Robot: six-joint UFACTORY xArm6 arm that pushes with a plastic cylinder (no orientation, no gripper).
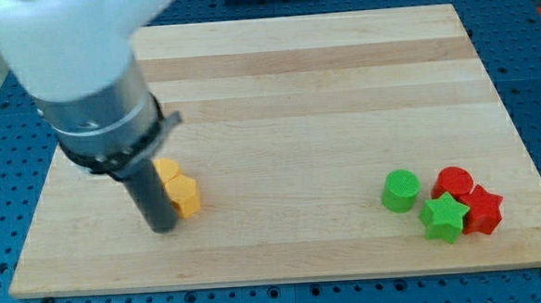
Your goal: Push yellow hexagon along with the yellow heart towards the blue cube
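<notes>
The yellow hexagon (185, 195) lies in the lower left of the frame on the pale wooden surface (323, 93), and a second yellow block (167, 170), partly hidden so its heart shape cannot be confirmed, touches it just above and to the view's left. My tip (164, 228) stands right against the hexagon's left side, slightly below it, with the dark rod rising to a grey collar and a blurred white arm body that fills the upper left corner. The arm has no fingers, so nothing is opened or clasped; the rod only presses beside the yellow pair. No blue cube shows in this view. Well apart, in the lower right, a green star (444, 218), a red cylinder (454, 182) and a red star (483, 211) huddle together, touching, with a green cylinder just left of them across a small gap. No writing or brand can be read anywhere.
</notes>
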